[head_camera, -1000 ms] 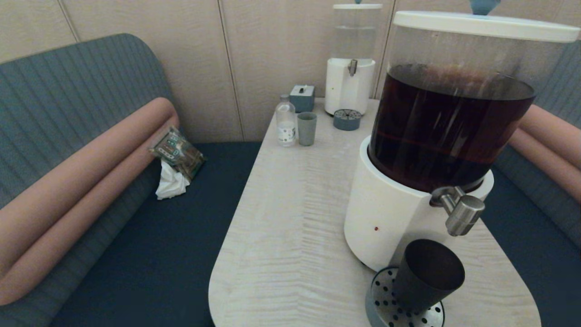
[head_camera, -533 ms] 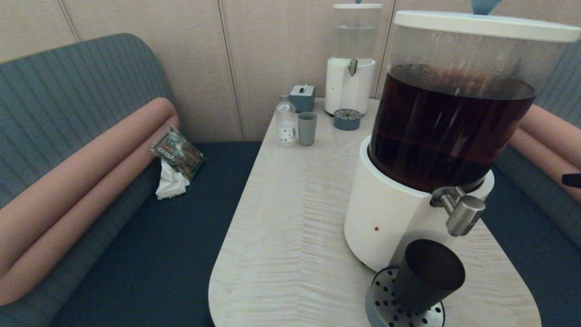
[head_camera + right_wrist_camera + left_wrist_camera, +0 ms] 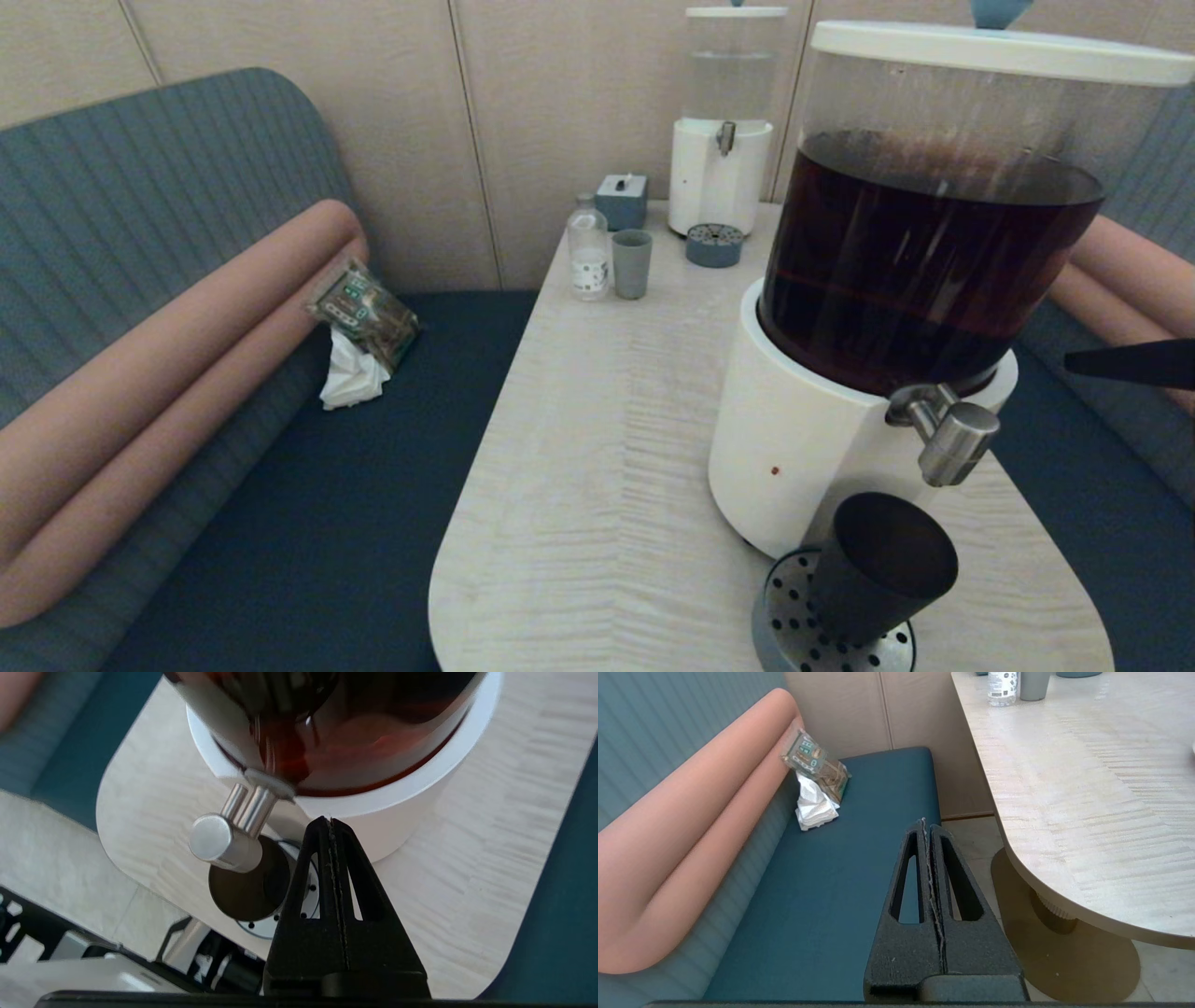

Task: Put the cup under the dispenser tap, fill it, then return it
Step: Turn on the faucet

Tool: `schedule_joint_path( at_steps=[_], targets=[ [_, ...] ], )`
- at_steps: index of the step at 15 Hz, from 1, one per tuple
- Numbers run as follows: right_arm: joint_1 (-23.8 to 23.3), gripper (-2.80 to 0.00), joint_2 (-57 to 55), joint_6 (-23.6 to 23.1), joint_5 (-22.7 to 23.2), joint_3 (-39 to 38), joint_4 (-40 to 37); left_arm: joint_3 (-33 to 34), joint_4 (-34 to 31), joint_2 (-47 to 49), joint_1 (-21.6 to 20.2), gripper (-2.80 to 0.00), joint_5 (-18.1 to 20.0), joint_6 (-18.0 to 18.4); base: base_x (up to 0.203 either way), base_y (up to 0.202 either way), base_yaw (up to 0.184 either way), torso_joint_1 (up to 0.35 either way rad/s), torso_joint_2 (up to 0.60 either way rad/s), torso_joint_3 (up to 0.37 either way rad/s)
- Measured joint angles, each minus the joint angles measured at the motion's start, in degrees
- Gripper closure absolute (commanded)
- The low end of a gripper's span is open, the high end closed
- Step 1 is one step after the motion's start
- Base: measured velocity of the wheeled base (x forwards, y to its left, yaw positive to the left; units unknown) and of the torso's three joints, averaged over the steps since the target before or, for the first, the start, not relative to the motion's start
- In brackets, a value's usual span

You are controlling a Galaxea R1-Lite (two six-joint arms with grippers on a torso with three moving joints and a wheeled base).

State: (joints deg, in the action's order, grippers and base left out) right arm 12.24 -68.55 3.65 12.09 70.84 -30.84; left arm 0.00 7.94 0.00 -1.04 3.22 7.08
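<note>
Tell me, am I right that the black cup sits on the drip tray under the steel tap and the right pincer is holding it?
Not quite. The cup does sit on the drip tray under the tap, but the right pincer holds nothing: the right wrist view shows it shut, apart from the cup.

Two drink dispensers stand on the pale wood-grain bench (image 3: 597, 448): one big white-based clear dispenser of dark brown liquid (image 3: 924, 261) near right, one smaller white-based dispenser of clear liquid (image 3: 724, 121) far off. Each has one steel tap (image 3: 948, 437) (image 3: 724, 138) and one round perforated drip tray (image 3: 794, 625) (image 3: 714, 245). Two tumblers: one matte black tapered plastic cup (image 3: 878, 569), one grey-blue tumbler (image 3: 631, 264). One clear plastic bottle (image 3: 588, 250), one small grey-blue box (image 3: 622, 201). On the left seat lie one printed packet (image 3: 364, 313) and one crumpled white tissue (image 3: 350, 378).
</note>
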Motion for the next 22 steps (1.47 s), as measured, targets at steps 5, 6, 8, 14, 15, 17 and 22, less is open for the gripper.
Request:
schedule_joint_path(
  at_steps=[5,6,8,14,15,17,22],
  targets=[
    [1.85,0.0,-0.38,-6.2,-0.24,-3.29,-0.07,0.0,0.02,0.0,0.0,0.0,0.0,0.01,0.0,0.0,0.0,0.0,0.0,0.0],
    [2.01,0.0,-0.46,-6.8,-0.17,-3.56,-0.11,0.0,0.0,0.0,0.0,0.0,0.02,0.0,0.0,0.0,0.0,0.0,0.0,0.0],
    [2.45,0.0,-0.65,-7.05,0.1,-3.73,-0.05,0.0,-0.01,0.0,0.0,0.0,0.02,0.0,0.0,0.0,0.0,0.0,0.0,0.0],
    [5.8,0.0,-1.66,-7.44,-0.09,-3.69,0.5,0.0,0.0,0.0,0.0,0.0,0.0,0.0,0.0,0.0,0.0,0.0,0.0,0.0],
    [6.31,0.0,-1.95,-8.45,-0.31,-3.69,0.5,0.0,0.0,0.0,0.0,0.0,0.0,0.0,0.0,0.0,0.0,0.0,0.0,0.0],
    [6.67,0.0,-2.65,-10.62,-0.57,-3.73,0.52,0.0,0.0,0.0,0.0,0.0,0.0,0.0,0.0,0.0,0.0,0.0,0.0,0.0],
    [7.18,0.0,-3.55,-11.37,-0.5,-3.01,0.85,0.0,0.0,0.0,0.0,0.0,0.02,0.01,0.0,0.0,0.0,0.0,0.0,0.0]
  ],
)
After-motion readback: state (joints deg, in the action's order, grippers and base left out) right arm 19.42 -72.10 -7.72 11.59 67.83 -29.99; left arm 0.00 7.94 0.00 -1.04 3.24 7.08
